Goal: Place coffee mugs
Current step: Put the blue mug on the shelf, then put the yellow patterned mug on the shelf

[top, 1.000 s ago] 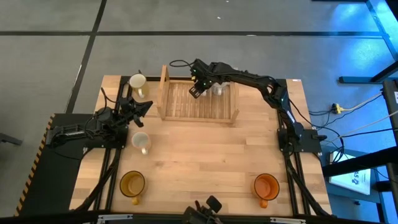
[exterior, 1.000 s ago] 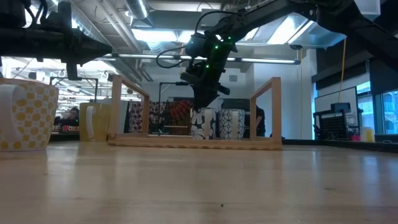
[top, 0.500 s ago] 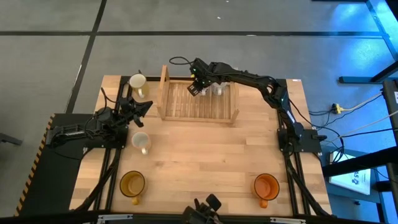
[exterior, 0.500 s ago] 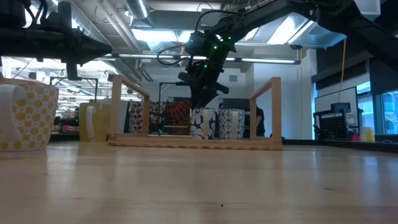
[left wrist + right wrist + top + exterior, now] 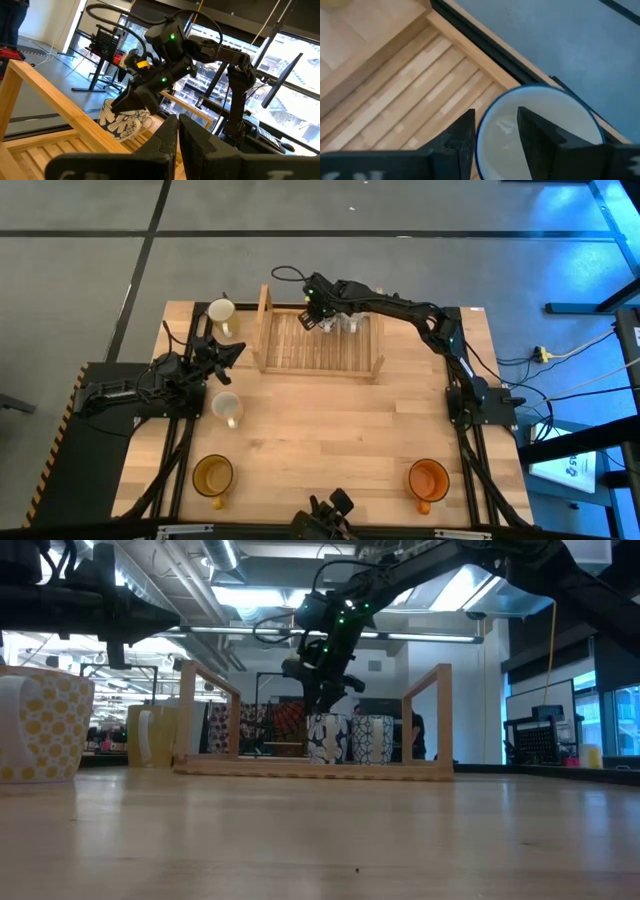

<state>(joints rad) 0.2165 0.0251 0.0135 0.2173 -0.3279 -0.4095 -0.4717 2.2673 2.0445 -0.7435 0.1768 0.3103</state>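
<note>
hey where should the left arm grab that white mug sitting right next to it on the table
Grip the white mug by its rim wall, coming straight down from above: it stands upright with its mouth open upward, and its handle points toward the table's near edge. The left gripper waits beside it.

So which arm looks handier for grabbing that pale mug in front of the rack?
Probably the left. Its end effector hangs right beside that mug, fingers shut. The right end effector is busy at a mug in the rack.
</note>
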